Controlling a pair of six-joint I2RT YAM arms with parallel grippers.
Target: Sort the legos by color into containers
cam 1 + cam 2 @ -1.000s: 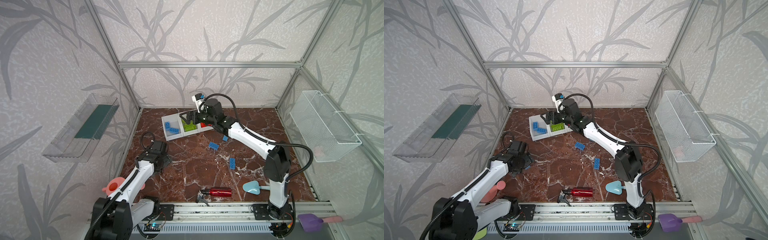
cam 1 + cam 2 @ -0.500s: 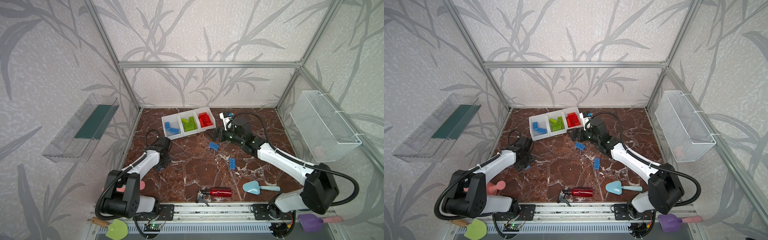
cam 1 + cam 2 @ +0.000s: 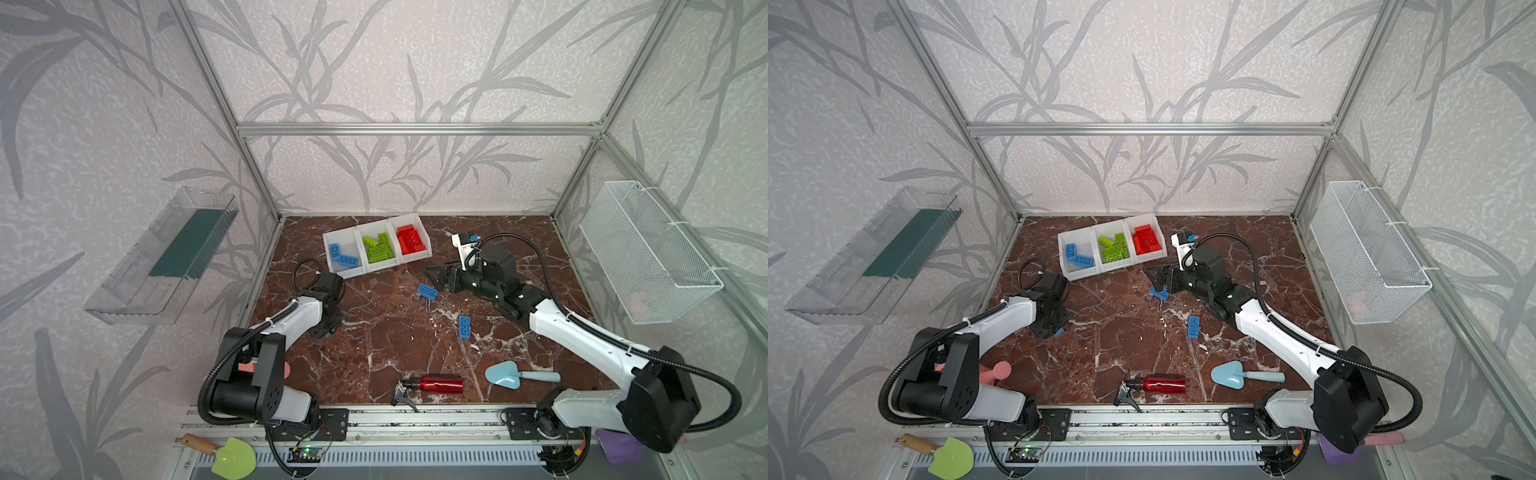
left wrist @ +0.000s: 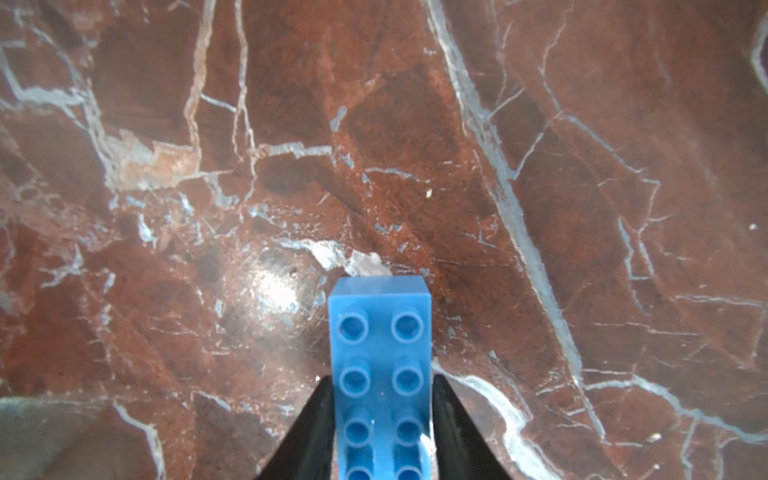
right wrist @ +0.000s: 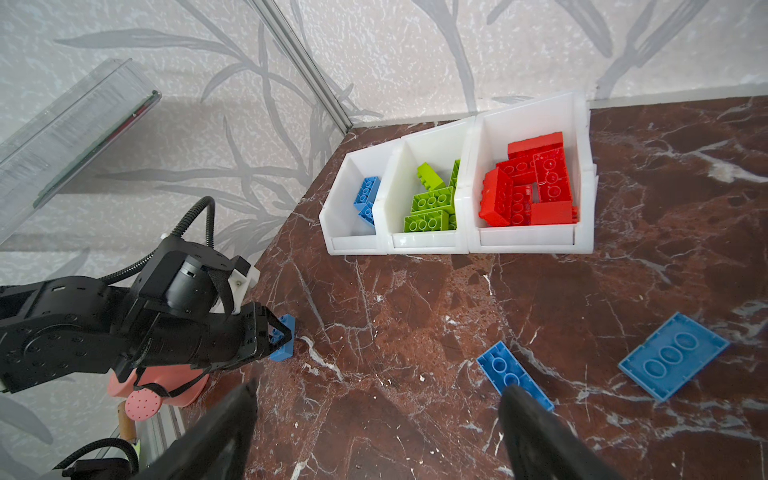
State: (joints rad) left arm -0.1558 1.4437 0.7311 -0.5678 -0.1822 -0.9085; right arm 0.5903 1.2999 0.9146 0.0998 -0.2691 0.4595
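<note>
My left gripper (image 4: pixel 382 399) is shut on a blue lego (image 4: pixel 380 353) low over the left part of the floor; in a top view the gripper (image 3: pixel 1054 328) shows a blue corner (image 3: pixel 1059 331). My right gripper (image 5: pixel 378 415) stands open and empty, hovering beside a loose blue lego (image 5: pixel 513 376), also blue lego (image 3: pixel 427 291). Another blue lego (image 3: pixel 464 326) lies nearer the middle. The white containers (image 3: pixel 382 267) at the back hold blue legos (image 3: pixel 345 255), green legos (image 3: pixel 378 248) and red legos (image 3: pixel 411 241), one colour per bin.
A red bottle (image 3: pixel 436 383) and a light blue trowel (image 3: pixel 505 374) lie near the front edge. A pink watering can (image 3: pixel 994 372) sits by the left arm's base. A wire basket (image 3: pixel 648 257) hangs on the right wall, a clear tray (image 3: pixel 166 253) on the left.
My left gripper has closed on the blue lego. My right arm has drawn back from over the bins and come down a little beside the loose blue lego, jaws still wide.
</note>
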